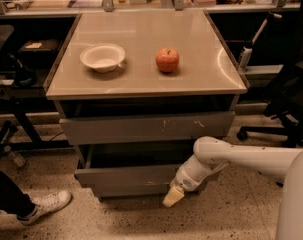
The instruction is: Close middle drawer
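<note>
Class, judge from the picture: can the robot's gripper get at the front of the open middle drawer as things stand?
Probably yes. The gripper hangs close by the lower right of the middle drawer, just before its front panel, and nothing appears to stand between them.

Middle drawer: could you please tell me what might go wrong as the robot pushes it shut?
The end effector sits at the lower front edge of the middle drawer, right of centre. It might slip beneath the panel rather than push it. An off-centre push might skew this wide drawer and jam it. A hard stop could set the apple rolling.
</note>
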Controlling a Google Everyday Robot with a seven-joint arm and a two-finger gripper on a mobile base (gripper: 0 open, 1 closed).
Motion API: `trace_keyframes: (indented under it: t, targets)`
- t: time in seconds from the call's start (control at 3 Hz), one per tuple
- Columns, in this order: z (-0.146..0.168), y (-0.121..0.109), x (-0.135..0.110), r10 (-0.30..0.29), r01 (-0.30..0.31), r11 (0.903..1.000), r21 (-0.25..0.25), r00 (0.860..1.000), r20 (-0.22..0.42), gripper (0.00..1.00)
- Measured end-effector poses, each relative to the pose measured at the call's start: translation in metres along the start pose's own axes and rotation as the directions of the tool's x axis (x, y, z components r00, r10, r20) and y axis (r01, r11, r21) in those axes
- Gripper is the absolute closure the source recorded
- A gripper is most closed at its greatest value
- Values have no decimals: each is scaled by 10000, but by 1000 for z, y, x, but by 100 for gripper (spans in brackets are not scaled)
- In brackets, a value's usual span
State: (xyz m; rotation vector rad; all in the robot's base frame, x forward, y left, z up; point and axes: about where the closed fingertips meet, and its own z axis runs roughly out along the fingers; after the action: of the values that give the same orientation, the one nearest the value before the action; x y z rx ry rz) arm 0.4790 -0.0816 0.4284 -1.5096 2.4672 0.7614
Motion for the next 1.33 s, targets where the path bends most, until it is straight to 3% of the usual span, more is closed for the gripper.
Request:
trace_keyframes:
  t: [0.67,1.0,1.33]
  targets:
    - [0,0,0,-1,1,10000,0,10000,0,88]
    - [-5,-19,-18,-211,212,9991,378,9998,-26,100]
    - [-10,-50,-38,-325,323,9965,770,9995,24,100]
